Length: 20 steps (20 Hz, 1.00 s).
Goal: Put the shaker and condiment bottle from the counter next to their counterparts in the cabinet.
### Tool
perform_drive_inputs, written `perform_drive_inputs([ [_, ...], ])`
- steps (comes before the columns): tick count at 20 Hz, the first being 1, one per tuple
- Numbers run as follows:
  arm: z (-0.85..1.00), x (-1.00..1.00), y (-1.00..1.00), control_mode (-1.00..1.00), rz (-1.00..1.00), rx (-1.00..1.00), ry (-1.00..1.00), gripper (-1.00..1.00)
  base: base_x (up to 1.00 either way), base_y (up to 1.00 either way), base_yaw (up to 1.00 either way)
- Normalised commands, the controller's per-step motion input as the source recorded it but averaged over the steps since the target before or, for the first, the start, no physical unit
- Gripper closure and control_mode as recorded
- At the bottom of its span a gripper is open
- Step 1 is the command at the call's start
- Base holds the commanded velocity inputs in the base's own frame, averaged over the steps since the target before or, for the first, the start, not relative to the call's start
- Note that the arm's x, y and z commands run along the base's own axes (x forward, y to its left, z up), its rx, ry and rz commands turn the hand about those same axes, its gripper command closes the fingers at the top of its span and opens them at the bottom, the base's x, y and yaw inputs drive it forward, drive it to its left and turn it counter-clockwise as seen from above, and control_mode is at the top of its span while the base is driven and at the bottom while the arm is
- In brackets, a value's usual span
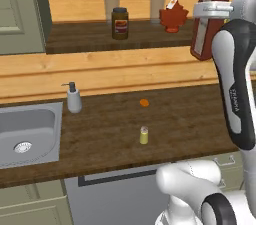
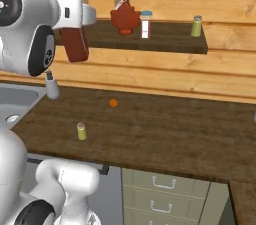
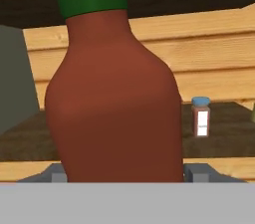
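Status, as we judge it: neither item shelved yet. Condiment bottle (image 1: 210,16): upright, lifted off the counter (image 1: 190,119), at the cabinet (image 1: 90,39) shelf's front edge; our gripper (image 1: 212,10) is clamped around its body below the neck. Shaker (image 1: 144,135): untouched near the counter's front edge, well below the pincer.

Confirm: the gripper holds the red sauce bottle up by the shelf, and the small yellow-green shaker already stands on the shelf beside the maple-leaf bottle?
Not quite. The gripper does hold the condiment bottle by the shelf, but the shaker still stands on the counter, as the left base view shows.
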Motion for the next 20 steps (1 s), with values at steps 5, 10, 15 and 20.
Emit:
perform_drive_inputs([
  [5, 0.07, 0.67, 0.26, -1.00, -0.12, 0.00, 0.00, 1.00, 0.00, 0.00, 0.00],
  [10, 0.00, 0.71, 0.13, -1.00, -0.18, 0.00, 0.00, 1.00, 0.00, 0.00, 0.00],
  [15, 0.13, 0.63, 0.00, -1.00, -0.11, 0.02, 0.05, 1.00, 0.00, 0.00, 0.00],
  [20, 0.13, 0.51, 0.00, -1.00, -0.08, 0.04, 0.11, 1.00, 0.00, 0.00, 0.00],
])
